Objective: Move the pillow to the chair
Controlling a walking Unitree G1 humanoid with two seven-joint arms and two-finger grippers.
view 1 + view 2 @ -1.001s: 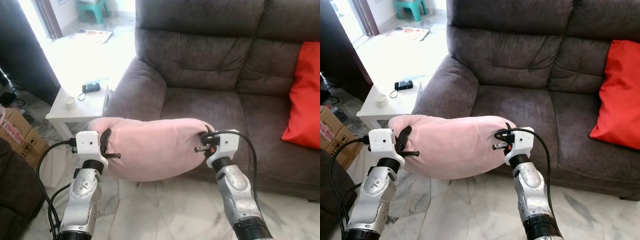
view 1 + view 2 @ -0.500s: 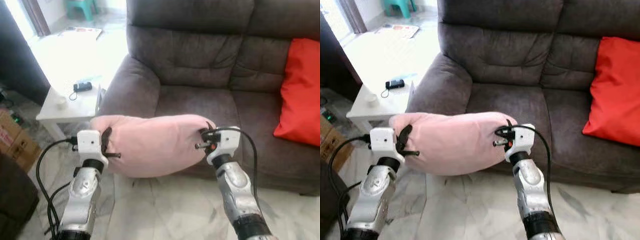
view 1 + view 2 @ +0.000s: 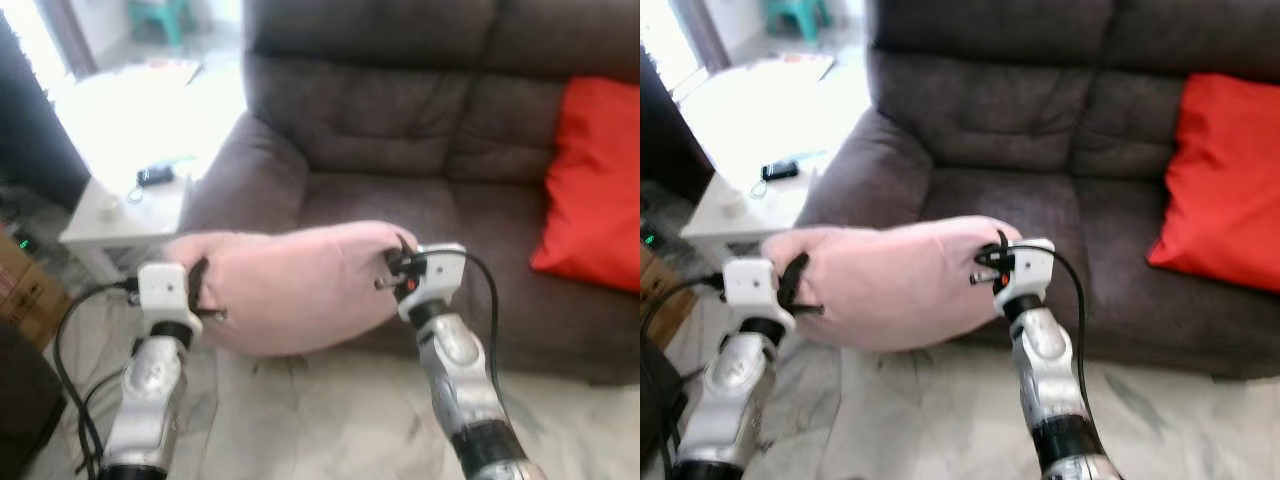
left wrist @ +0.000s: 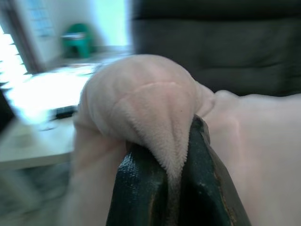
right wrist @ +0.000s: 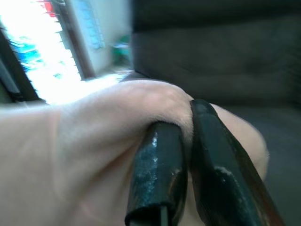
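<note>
Left gripper (image 4: 176, 188) and right gripper (image 5: 183, 183) are each pinched tight on a fold at opposite ends of the pink pillow (image 3: 290, 285), which hangs between them above the floor, just in front of the grey sofa (image 3: 400, 130). This looks like the carry step; next, both grips must hold while the robot walks it to the chair

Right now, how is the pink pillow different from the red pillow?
The pink pillow is pale pink, the red pillow bright red. The pink pillow hangs lengthwise in front of the sofa, pinched at its ends by the left gripper and right gripper; the red pillow leans upright against the sofa back, untouched. The pink pillow looks rounded and long, the red one flatter. Both are soft cushions.
</note>
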